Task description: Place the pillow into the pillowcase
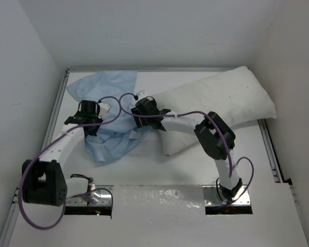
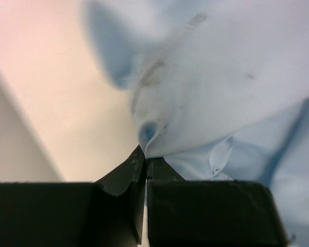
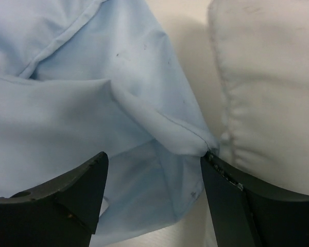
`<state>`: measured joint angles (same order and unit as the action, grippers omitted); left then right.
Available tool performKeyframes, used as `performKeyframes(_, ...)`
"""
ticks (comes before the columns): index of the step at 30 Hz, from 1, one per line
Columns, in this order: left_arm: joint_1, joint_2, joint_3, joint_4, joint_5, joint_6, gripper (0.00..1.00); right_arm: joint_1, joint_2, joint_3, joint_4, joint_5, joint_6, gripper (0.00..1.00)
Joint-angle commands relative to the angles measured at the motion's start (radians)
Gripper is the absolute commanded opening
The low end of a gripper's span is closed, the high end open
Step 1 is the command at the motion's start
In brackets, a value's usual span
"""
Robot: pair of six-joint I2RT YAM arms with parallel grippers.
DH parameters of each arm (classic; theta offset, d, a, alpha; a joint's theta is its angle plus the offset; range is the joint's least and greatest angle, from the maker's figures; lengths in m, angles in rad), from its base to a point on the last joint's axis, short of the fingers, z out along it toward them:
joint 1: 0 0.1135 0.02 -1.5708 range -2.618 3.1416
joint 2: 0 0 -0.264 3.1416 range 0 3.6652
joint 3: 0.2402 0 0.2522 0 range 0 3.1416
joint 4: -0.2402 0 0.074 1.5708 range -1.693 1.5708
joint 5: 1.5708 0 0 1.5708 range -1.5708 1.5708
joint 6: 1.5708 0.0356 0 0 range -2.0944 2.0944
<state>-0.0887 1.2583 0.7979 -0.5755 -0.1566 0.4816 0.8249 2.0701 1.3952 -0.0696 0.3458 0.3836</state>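
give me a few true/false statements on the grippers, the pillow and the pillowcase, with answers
1. The left gripper is shut on a pinch of the pillowcase. True.
2. The right gripper is clamped shut on the pillow. False: its jaws stand open over light blue pillowcase fabric, with the pillow just beside it.
3. The pillow is already inside the pillowcase. False: the whole pillow lies outside the pillowcase, at its right in the top view.
4. The pillowcase lies crumpled rather than spread flat. True.
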Motion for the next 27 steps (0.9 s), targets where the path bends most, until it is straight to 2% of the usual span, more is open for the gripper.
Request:
performKeyframes(1,0.087,-0.131,0.095,-0.003,-0.146,0.058,0.00,0.008,-0.036,-0.040,0.025,-0.013,-0.009,0.72)
performKeyframes(2,0.127,-0.129,0.130,-0.041,-0.161,0.064,0.00,0.008,-0.054,-0.080,0.071,-0.057,0.010,0.72)
performKeyframes(4,0.121,-0.126,0.126,-0.066,-0.169,0.069,0.00,0.010,-0.053,-0.093,0.126,-0.091,0.023,0.74)
performKeyframes(8,0.099,-0.131,0.026,-0.092,-0.086,0.048,0.00,0.010,0.037,-0.015,0.148,-0.146,0.063,0.74)
performKeyframes(11,0.099,-0.163,-0.006,-0.083,-0.191,0.043,0.00,0.010,0.059,0.002,0.126,-0.134,0.081,0.73)
performKeyframes(14,0.099,-0.171,-0.008,-0.092,-0.207,0.049,0.00,0.010,0.064,-0.038,0.191,-0.157,0.072,0.68)
performKeyframes(17,0.099,-0.172,-0.005,-0.083,-0.192,0.038,0.00,0.010,0.103,-0.030,0.217,-0.205,0.072,0.51)
performKeyframes(18,0.098,-0.171,-0.005,-0.077,-0.192,0.038,0.00,0.008,0.128,-0.022,0.212,-0.211,0.078,0.32)
performKeyframes(20,0.099,-0.169,0.014,-0.054,-0.201,0.032,0.00,0.005,0.142,0.004,0.194,-0.202,0.081,0.08)
performKeyframes(21,0.101,-0.169,0.018,-0.037,-0.224,0.041,0.00,-0.004,0.143,0.020,0.185,-0.197,0.077,0.00)
performKeyframes(24,0.128,-0.139,0.075,0.161,-0.283,0.116,0.00,-0.061,0.134,0.201,0.104,-0.206,0.051,0.00)
performKeyframes(25,0.151,-0.116,0.116,0.280,-0.302,0.132,0.00,-0.084,0.137,0.369,0.041,-0.212,0.051,0.00)
performKeyframes(27,0.182,-0.001,0.373,0.350,-0.343,0.092,0.00,-0.154,0.146,0.567,-0.005,-0.228,0.084,0.00)
